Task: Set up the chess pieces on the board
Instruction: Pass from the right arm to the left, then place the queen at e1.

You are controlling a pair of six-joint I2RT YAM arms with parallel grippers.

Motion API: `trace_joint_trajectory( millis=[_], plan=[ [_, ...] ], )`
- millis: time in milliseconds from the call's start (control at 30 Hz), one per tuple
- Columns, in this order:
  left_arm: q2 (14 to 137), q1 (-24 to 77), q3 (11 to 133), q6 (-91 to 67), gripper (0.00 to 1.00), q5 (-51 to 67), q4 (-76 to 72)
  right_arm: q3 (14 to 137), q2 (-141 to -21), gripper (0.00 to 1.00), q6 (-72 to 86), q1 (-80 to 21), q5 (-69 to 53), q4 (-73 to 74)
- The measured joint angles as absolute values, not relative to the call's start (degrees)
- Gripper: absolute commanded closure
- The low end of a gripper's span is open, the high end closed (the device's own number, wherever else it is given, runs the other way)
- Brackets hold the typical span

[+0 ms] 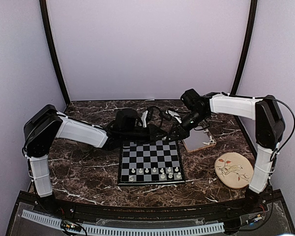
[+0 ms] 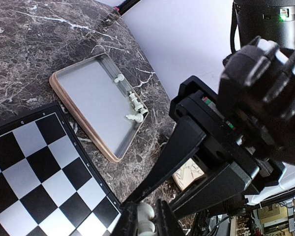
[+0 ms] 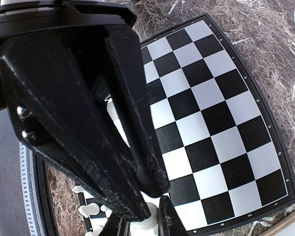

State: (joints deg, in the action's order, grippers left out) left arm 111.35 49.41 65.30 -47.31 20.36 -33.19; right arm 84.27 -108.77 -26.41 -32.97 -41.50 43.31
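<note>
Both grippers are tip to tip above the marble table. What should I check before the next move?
1. Small white chess piece gripped by the left gripper: ok.
2. Same piece also clamped by the right gripper: ok; which one carries it, cannot tell.
3. Empty squares on the black-and-grey checkered chessboard: ok, far rows bare.
4. Supply in the flat grey brown-rimmed tray: ok, several white pieces lie along one wall.
5. Uprightness of placed pieces on the near rows: ok, they stand upright.

The dark marble table (image 1: 83, 167) carries the board (image 1: 150, 152), a grey tray (image 1: 199, 141) beside it and a round plate (image 1: 226, 178).
</note>
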Motion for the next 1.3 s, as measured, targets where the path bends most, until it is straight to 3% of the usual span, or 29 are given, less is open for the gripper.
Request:
trace_joint_trajectory(
  millis=[167, 400, 667, 1000, 1300],
  plan=[
    [111.35, 49.41, 65.3, -47.7, 0.93, 20.34, -33.26, 84.25, -108.77, 0.85, -25.8, -32.97, -41.6, 43.24],
    [111.0, 49.41, 65.21, -46.17, 0.94, 20.34, -32.36, 84.05, -108.6, 0.71, -26.02, -32.97, -41.98, 43.29],
    [103.83, 49.41, 66.0, -32.49, 0.94, 18.15, -13.72, 77.06, -100.14, 0.56, -30.24, -32.36, -42.72, 46.22],
    [97.8, 56.95, 69.73, -8.21, 0.94, 12.88, 10.98, 67.26, -95.55, 0.55, -32.34, -27.86, -43.83, 46.44],
    [99.92, 63.44, 69.73, 0.86, 0.93, 11.35, 16.84, 67.26, -95.53, 0.56, -32.53, -27.18, -43.9, 45.82]
  ],
)
